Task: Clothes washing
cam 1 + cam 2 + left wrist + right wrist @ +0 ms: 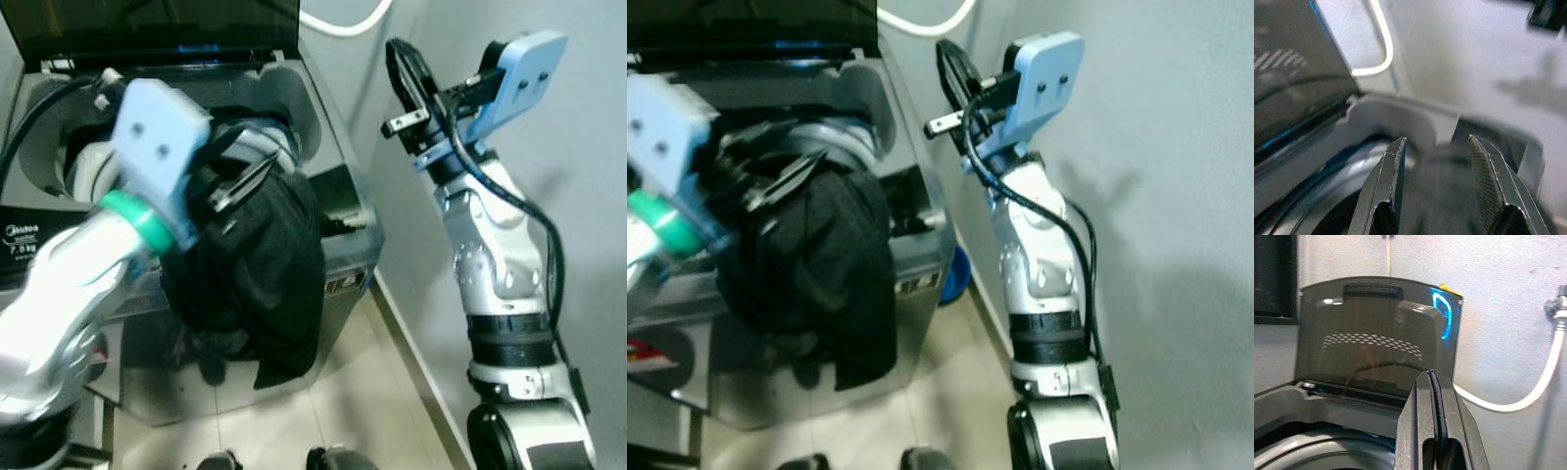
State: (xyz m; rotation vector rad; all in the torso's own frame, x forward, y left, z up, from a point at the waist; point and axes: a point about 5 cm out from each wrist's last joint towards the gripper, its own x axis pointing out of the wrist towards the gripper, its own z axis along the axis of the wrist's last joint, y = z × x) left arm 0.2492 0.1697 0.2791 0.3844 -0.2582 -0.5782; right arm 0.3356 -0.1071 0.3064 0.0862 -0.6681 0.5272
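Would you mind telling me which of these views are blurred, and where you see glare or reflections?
Left wrist view: soft and smeared, the left gripper sharpest. Right wrist view: crisp; the raised washing machine lid mirrors the drum holes and a blue glow. Eye views: slightly soft, with the black garment dark and without detail.

Item count, referenced to the washing machine (343, 255):

- Washing machines: one, top-loading, with one raised lid (1376, 333).
- Dark garments (265, 274): one, draped over the machine's front rim.
- White hoses (1542, 377): one, on the wall behind the machine.
- Grippers: two, the left gripper (235, 186) above the drum and the right gripper (402, 83) beside the machine.
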